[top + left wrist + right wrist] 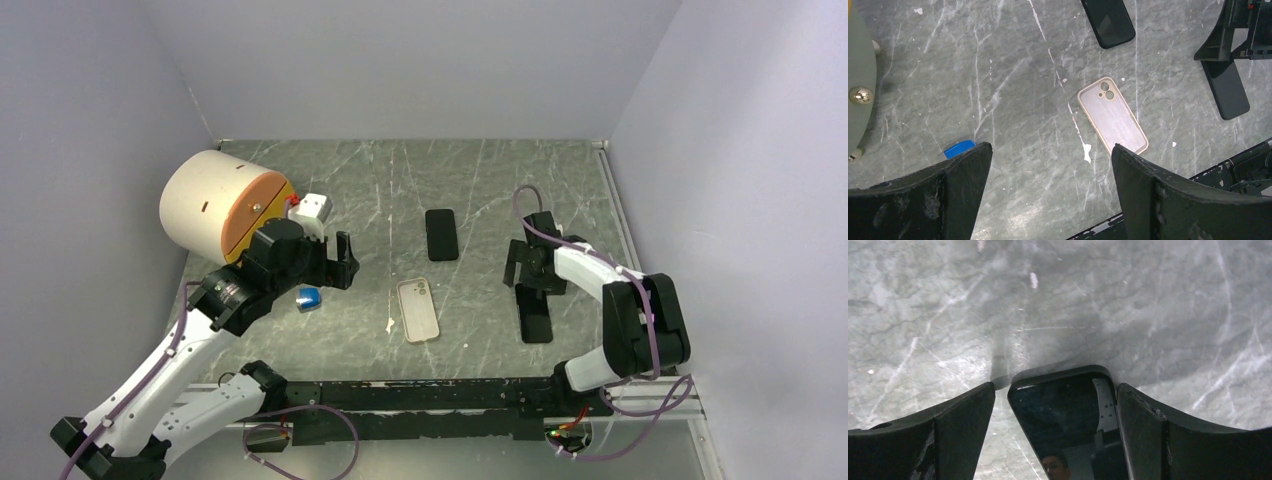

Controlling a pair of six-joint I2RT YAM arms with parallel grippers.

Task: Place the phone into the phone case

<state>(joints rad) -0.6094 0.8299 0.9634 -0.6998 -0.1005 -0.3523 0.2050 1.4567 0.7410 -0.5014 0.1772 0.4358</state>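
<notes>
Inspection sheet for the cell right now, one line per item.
Surface: grey veined table, scratched, white flecks.
Job's things: phone case flat, empty; far phone and near phone black, flat, apart from it.
Clutter: beige-and-orange drum, white block, small blue item.
Grippers: left pincer open, holding nothing; right pincer open, straddling the near phone's end.
Cables: purple cables along both arms.
Surroundings: plain pale walls.
</notes>
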